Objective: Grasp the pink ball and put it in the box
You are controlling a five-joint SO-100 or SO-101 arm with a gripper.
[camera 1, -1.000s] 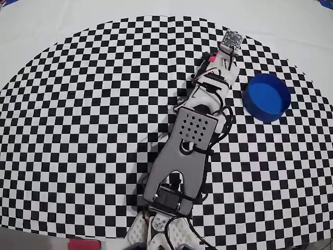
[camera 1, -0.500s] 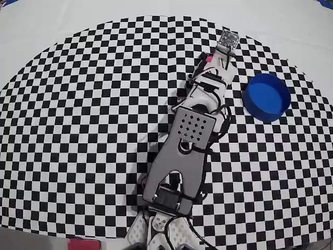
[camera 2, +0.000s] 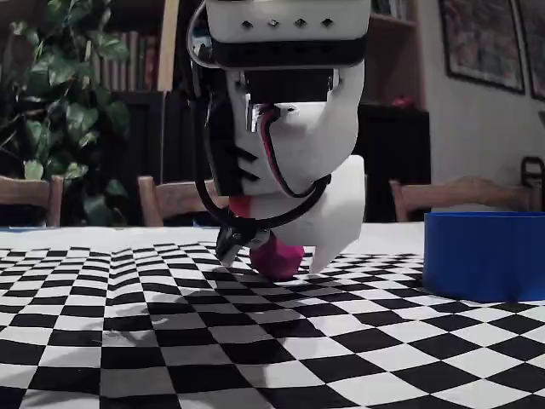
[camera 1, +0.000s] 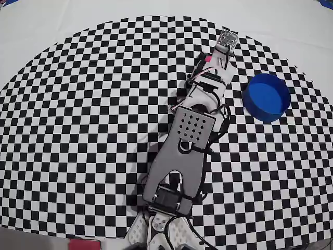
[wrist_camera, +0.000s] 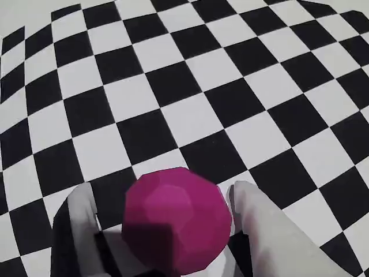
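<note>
Grasp not yet made, delivery outstanding: the gripper (wrist_camera: 164, 231) is part open around the pink ball (wrist_camera: 177, 218), low over the checkered cloth (camera 1: 78, 104) at its far side, left of the empty box (camera 1: 267, 97) in the overhead view, with closing, carry and drop left.

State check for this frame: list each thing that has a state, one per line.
pink ball: between the gripper's fingers, resting on the checkered cloth.
gripper: part open around the pink ball.
box: upright on the cloth, empty, apart from the arm.
</note>
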